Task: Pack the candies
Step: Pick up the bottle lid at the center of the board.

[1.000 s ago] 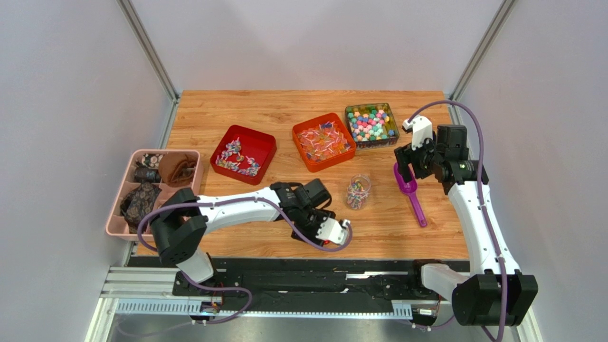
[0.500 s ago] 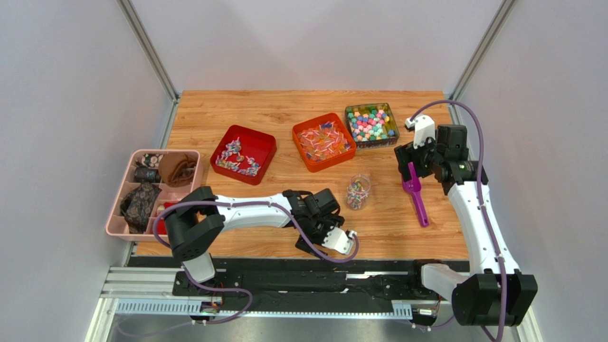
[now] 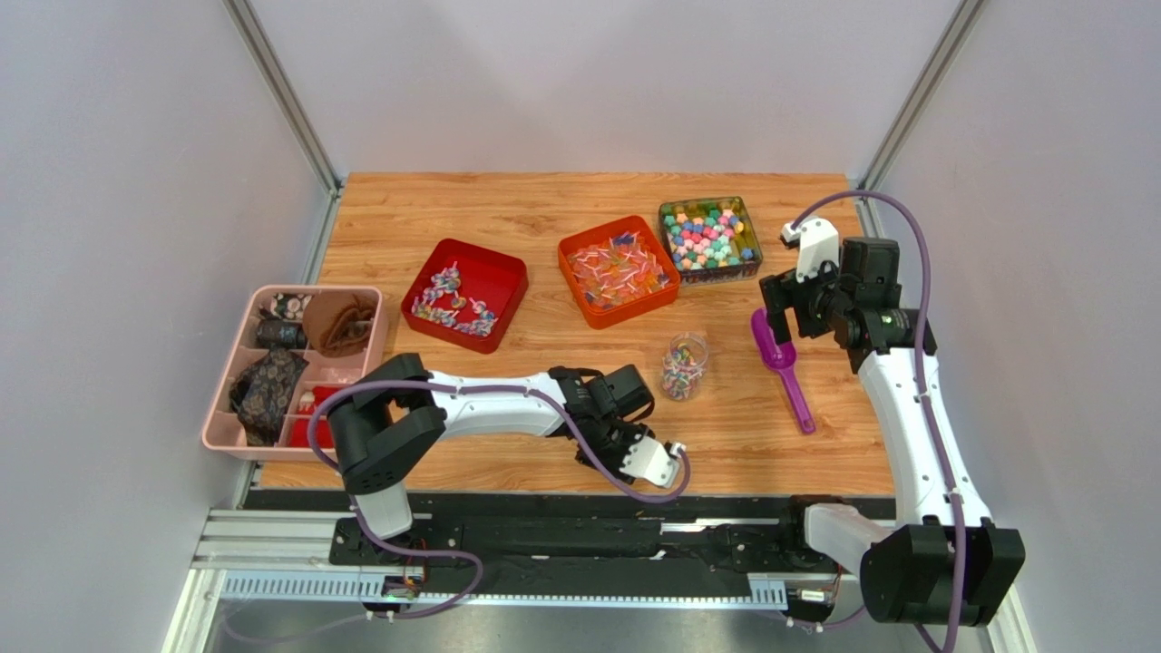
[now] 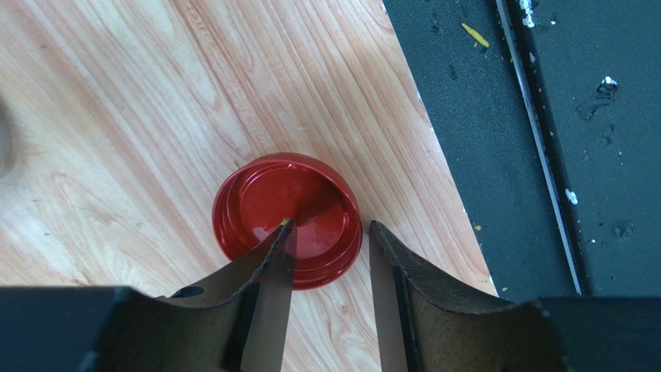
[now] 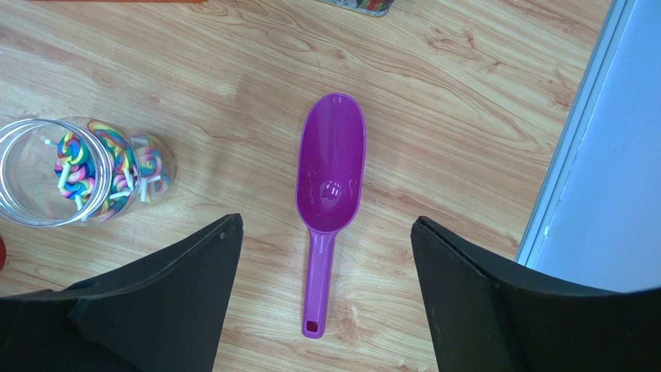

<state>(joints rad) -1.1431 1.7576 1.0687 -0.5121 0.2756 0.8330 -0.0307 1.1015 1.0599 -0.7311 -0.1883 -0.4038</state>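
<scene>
Left arm: I see it lying low along the near edge of the wooden table [image 3: 450,204], with the left gripper [image 4: 331,226] pointing down over the red lid [image 4: 310,194] at 6 o'clock.
Left claw: narrow, with one finger over the lid and the other just outside its rim; I cannot tell if it clamps.
Right arm: reaches up the right side, with the right gripper [image 5: 326,223] above the purple scoop [image 5: 333,163] at 3 o'clock.
Right claw: wide, holding nothing.
Candies [image 3: 450,302]: swirl lollipops on white sticks, in the red tray [image 3: 504,265], at 10 o'clock from the clear jar [image 5: 46,222].
Room: pale grey walls [image 3: 573,82].
</scene>
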